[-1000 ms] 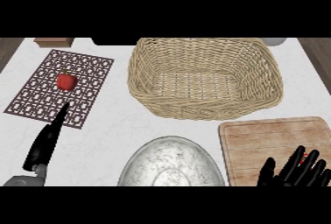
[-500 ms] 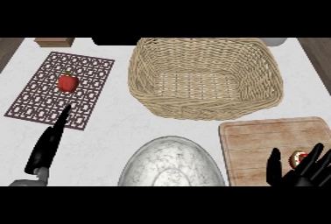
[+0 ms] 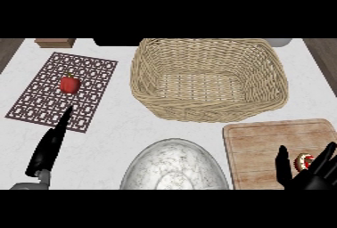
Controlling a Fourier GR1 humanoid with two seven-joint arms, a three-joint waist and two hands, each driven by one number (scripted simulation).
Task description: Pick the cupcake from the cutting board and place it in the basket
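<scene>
Woven of pale wicker, the deep rectangular basket [image 3: 209, 79] sits at the far middle of the white counter [image 3: 125, 129], and the pale wooden cutting board [image 3: 276, 153] lies near and to the right of it, a strip of bare counter between the two. In the head view, the only one given, the small cupcake with a red top and tan rim [image 3: 306, 161] sits on the near right part of the board. The black right hand [image 3: 309, 174] comes in from the lower right; its thumb stands just left of the cupcake and its fingers rise just right of it, spread and fairly straight, so the hand brackets the cake without closing on it. Whether any finger touches it I cannot tell.

The black left hand [image 3: 49, 149] lies at the near left with fingers straight, pointing far toward the dark brown lattice mat [image 3: 63, 91], on which a small red pepper [image 3: 70, 84] rests; it holds nothing.

Risks, as I judge them: the cupcake is small and close to the board's near edge, so closing fingers could nudge it away or tip it rather than catch it. A pinch on the top alone could let it slip on the carry. On the way, the hand must clear the basket's raised near rim, or the cake could be knocked loose. The rounded grey marbled dome [image 3: 174, 167] at near middle stands left of that path
</scene>
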